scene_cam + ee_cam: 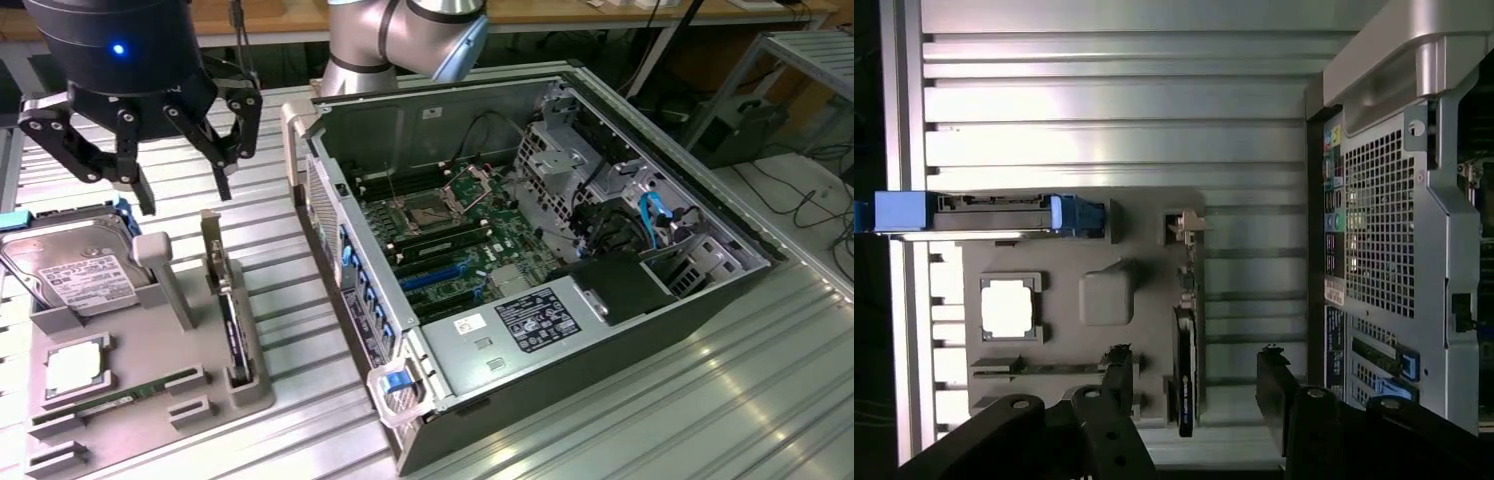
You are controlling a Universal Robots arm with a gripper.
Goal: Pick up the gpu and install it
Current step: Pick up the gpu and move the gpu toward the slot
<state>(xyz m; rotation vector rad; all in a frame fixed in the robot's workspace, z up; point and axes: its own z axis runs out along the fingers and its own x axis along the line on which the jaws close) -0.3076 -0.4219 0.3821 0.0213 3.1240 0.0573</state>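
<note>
The gpu (230,305) is a thin dark card standing on edge in a slot of the grey holder (180,350), its pale metal bracket pointing up at the far end. My gripper (184,196) hangs open above the holder, higher than the card's bracket end, with nothing between its fingers. Seen from the wrist, the gpu (1185,370) is a narrow dark strip lying in line with the gap of the open gripper (1196,364), well below it. The two black fingertips (1119,368) hang well above the card.
The holder also carries a silver hard drive (74,265) with blue side rails, a processor chip (74,365) and a memory stick (123,396). At the exterior view's right lies an open computer case (400,400) with its motherboard (454,235) exposed. All stand on a ribbed metal table (721,400).
</note>
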